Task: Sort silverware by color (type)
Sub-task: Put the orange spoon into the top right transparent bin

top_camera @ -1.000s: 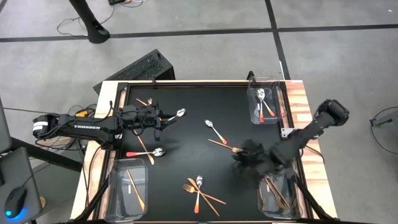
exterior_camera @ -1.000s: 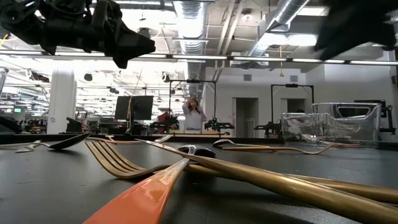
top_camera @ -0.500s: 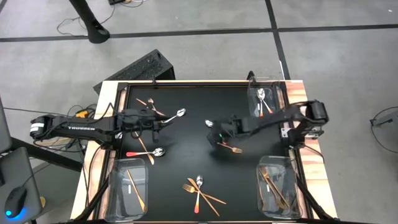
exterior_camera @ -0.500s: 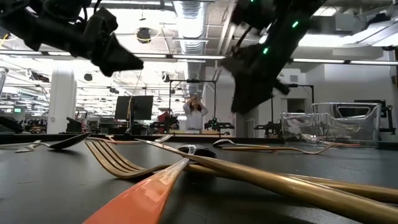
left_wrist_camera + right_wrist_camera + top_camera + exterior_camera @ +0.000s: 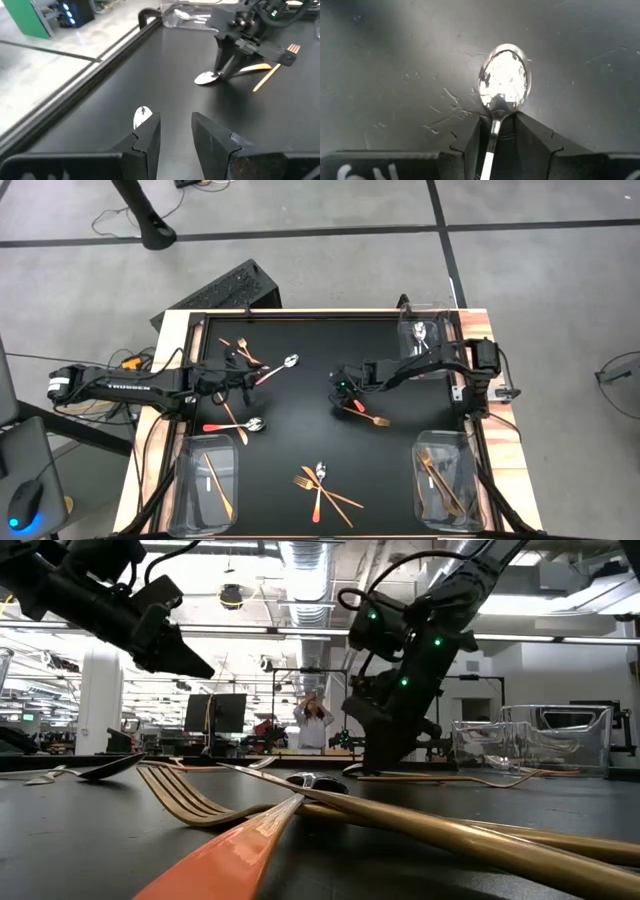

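Observation:
Silverware lies scattered on the black table (image 5: 300,330). My right gripper (image 5: 498,120) is open at the table's middle (image 5: 343,387), pointing down. Its fingers stand on either side of the neck of a silver spoon with a red-orange handle (image 5: 504,82), and I see no touch. That spoon lies flat (image 5: 206,77). My left gripper (image 5: 176,117) is open and hovers above the table left of centre (image 5: 245,372), over the handle of another silver spoon whose bowl (image 5: 142,116) shows beside one finger. In the low view it hangs high (image 5: 195,665).
A clear bin at the far right (image 5: 430,348) holds silver pieces. The near right bin (image 5: 445,485) and near left bin (image 5: 208,485) hold gold ones. A gold fork (image 5: 368,416) lies by my right gripper, a mixed heap (image 5: 320,488) near the front, and a spoon (image 5: 235,425) at left.
My right arm has swung from above the near right bin toward the table's middle and come down until its fingers straddle the spoon's neck. My left gripper has drawn back slightly toward the table's left edge and dipped a little lower.

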